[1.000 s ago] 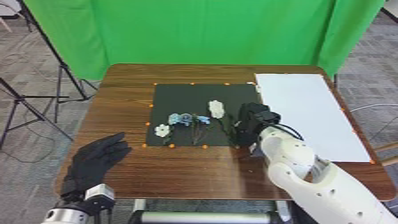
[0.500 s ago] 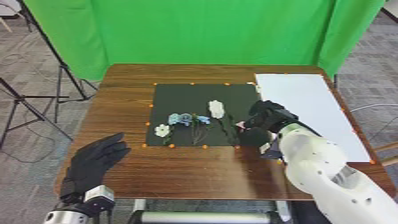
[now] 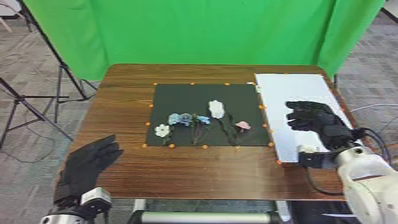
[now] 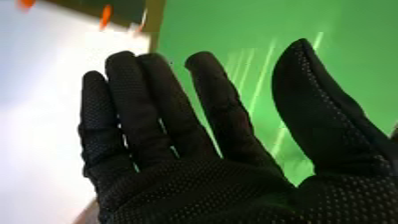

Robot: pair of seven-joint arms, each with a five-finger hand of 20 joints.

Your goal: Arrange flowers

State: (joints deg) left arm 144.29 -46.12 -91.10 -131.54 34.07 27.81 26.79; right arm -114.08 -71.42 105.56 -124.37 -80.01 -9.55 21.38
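In the head view my right hand (image 3: 311, 118) is over the white board (image 3: 286, 95), to the right of the flowers and apart from them. Its fingers are straight and hold nothing, as the right wrist view shows of the same hand (image 4: 191, 185). On the black mat (image 3: 188, 90) lie a white flower (image 3: 162, 130), blue flowers (image 3: 186, 119), a taller white flower (image 3: 217, 108) and a pink flower (image 3: 242, 125), stems toward the mat's near edge. My left hand (image 3: 86, 162) hovers open at the table's left side, away from the mat.
Small orange markers (image 3: 205, 146) line the mat and the board. The brown table (image 3: 195, 172) has bare wood in front of the mat and to its left. A green curtain (image 3: 213, 35) hangs behind, and a tripod (image 3: 62, 65) stands at the left.
My right hand has let go of the pink flower and moved right, from the mat's right side to over the white board. The pink flower is now uncovered. The left hand has barely moved.
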